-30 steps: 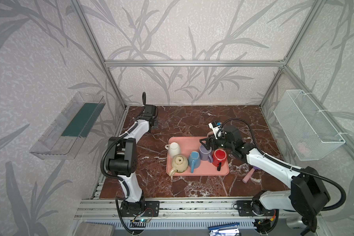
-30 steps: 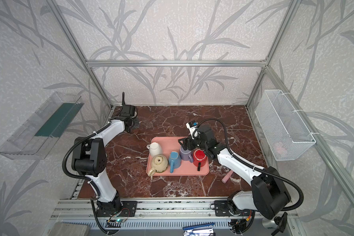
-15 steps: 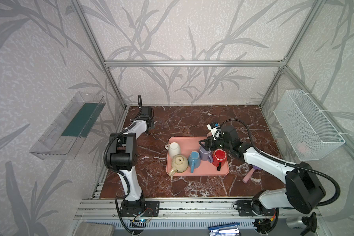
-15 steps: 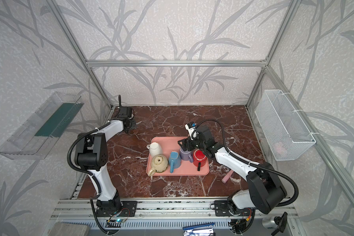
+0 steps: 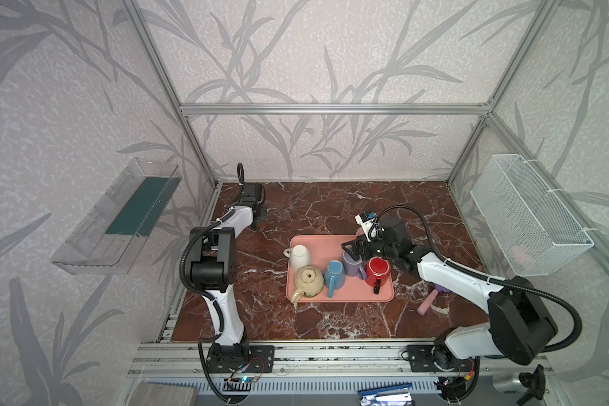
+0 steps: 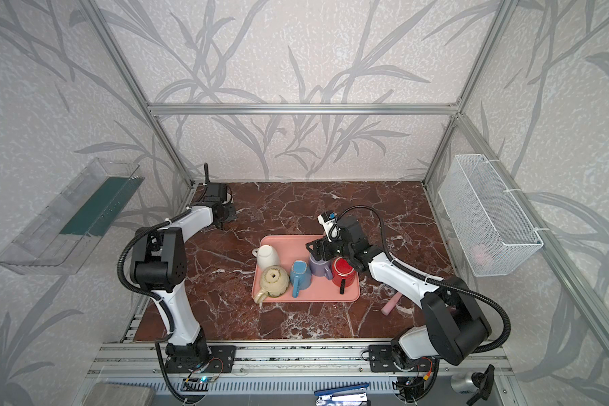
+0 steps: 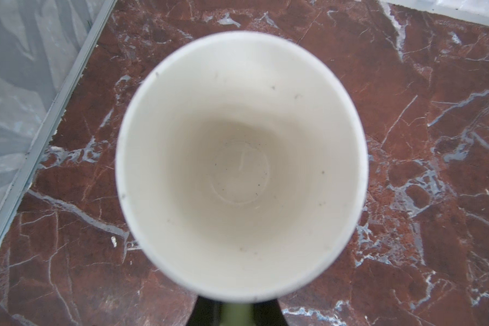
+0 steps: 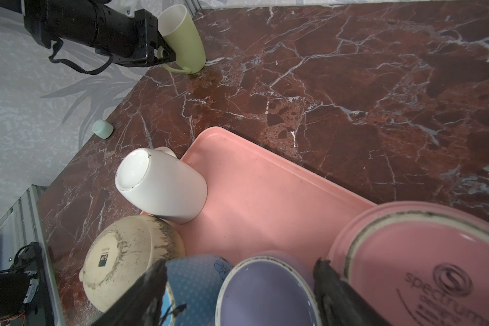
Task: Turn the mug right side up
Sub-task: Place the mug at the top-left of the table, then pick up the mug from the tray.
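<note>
Green mug (image 8: 185,36) upright at table (image 8: 350,70) corner, left end effector (image 8: 164,56) gripping handle (image 8: 175,69).

The whole desk (image 5: 331,211) is taken in from high above its front edge in both top views, aimed down and back. A mug (image 7: 240,163) is looked straight into, very near, in the left wrist view. The tray (image 8: 266,197) is seen close and slantwise in the right wrist view, with that mug beyond

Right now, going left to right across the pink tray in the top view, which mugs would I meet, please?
White mug → speckled beige ceramic mug → light blue ceramic mug → lilac ceramic mug → glossy red mug with a black handle.
</note>
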